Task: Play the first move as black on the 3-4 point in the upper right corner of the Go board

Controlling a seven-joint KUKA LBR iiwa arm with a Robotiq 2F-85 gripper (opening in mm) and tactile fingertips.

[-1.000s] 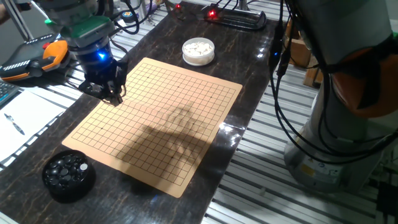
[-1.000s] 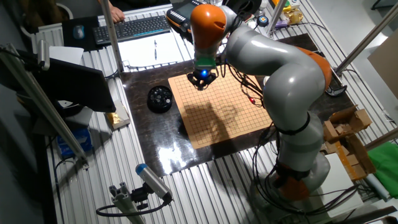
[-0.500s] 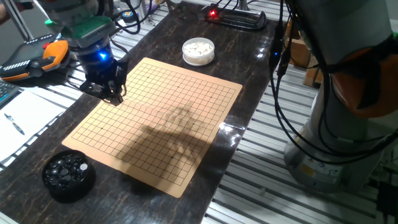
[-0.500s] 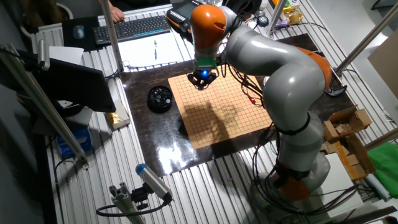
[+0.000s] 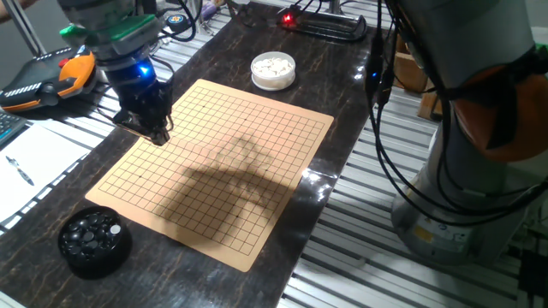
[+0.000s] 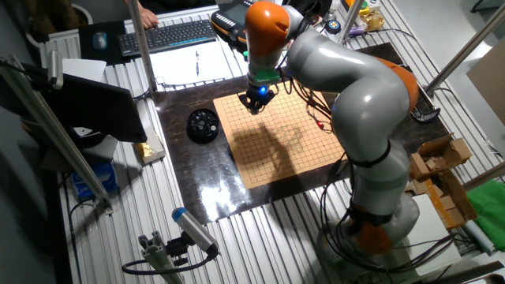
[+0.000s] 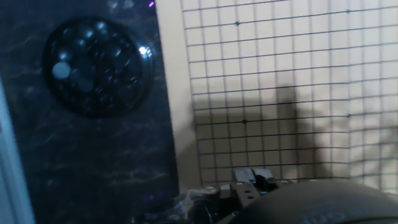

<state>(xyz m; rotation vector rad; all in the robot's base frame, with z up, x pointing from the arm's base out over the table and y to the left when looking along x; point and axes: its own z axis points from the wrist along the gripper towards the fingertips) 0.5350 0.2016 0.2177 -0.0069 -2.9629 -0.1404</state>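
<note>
The tan Go board [image 5: 224,171] lies on the dark tabletop and shows no stones on its grid. My gripper [image 5: 157,133] hangs high over the board near its far-left corner, also seen from above [image 6: 255,106]. Its dark fingers stand close together, and the black stone is hidden, so I cannot tell whether one sits between them. In the hand view the fingertips [image 7: 249,183] are a dark blur at the bottom edge, over the board [image 7: 280,74] close to its border.
A round black bowl of black stones [image 5: 94,242] [image 7: 96,65] stands off the board's near-left corner. A white bowl of white stones [image 5: 273,70] sits beyond the far edge. Cables, a keyboard [image 6: 170,35] and an orange pendant [image 5: 51,79] surround the table.
The hand and wrist have turned slightly over the same corner. The fingertips stay at nearly the same spot above the board.
</note>
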